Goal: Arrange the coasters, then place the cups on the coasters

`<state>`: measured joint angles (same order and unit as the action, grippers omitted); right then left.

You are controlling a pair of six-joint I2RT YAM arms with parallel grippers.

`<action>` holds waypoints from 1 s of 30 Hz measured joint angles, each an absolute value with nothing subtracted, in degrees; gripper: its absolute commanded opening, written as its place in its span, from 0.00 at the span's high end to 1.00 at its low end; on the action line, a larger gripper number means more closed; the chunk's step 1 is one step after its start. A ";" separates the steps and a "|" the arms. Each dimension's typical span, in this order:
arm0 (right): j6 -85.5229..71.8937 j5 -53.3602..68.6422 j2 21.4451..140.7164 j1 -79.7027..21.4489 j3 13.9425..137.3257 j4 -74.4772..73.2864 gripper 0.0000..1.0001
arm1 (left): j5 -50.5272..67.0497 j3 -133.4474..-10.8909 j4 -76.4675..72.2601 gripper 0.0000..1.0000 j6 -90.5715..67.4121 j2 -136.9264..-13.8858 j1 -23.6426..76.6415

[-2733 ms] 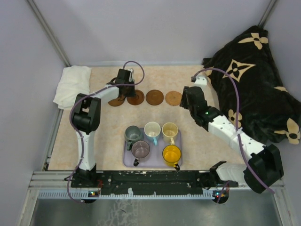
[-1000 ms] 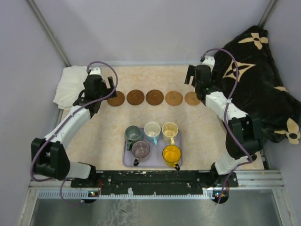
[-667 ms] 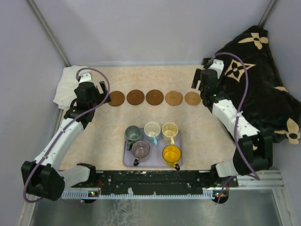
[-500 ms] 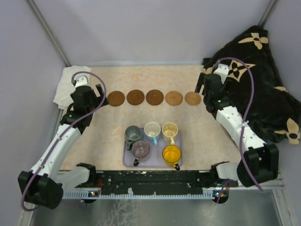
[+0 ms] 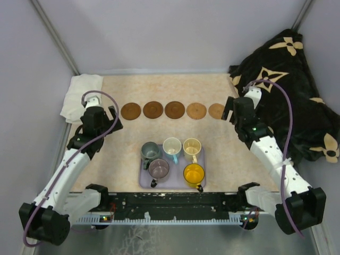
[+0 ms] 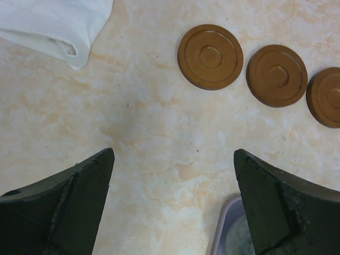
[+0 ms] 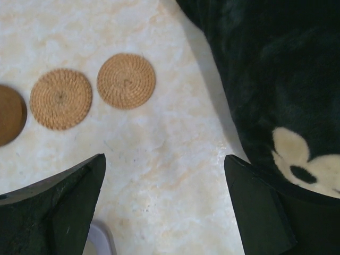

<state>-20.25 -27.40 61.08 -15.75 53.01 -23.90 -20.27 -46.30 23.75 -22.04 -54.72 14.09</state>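
Looking down from above, I see the five coasters (image 5: 175, 109) in a straight row across the far part of the desk (image 5: 117, 151), gaps left between them so each can take one cup. The cups (image 5: 171, 146) are crowded on the lavender tray (image 5: 172, 187) near the arm bases. My left pincer (image 6: 172, 154) hangs wide open and empty by the row's left end. The right pincer (image 7: 164, 157) gapes too, holding nothing (black blanket (image 5: 287, 79) just beside it). I judge the arranging done, with cups next.
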 measured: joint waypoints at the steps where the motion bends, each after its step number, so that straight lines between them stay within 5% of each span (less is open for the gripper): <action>1: -20.64 -27.46 60.60 -16.88 52.36 -25.02 0.08 | -19.57 -46.11 24.01 0.00 -21.80 -54.63 14.09; 11: -27.77 -28.27 54.89 -33.34 48.34 -35.90 0.19 | -14.13 -42.22 24.75 0.00 -21.82 -51.83 14.09; 30: -40.75 -24.10 57.14 -52.62 47.55 -44.66 0.20 | -12.78 -40.86 24.84 0.01 -22.98 -54.70 14.09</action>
<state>-40.75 -24.10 57.14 -52.62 47.55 -44.66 -12.78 -40.86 24.84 -22.98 -54.70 14.09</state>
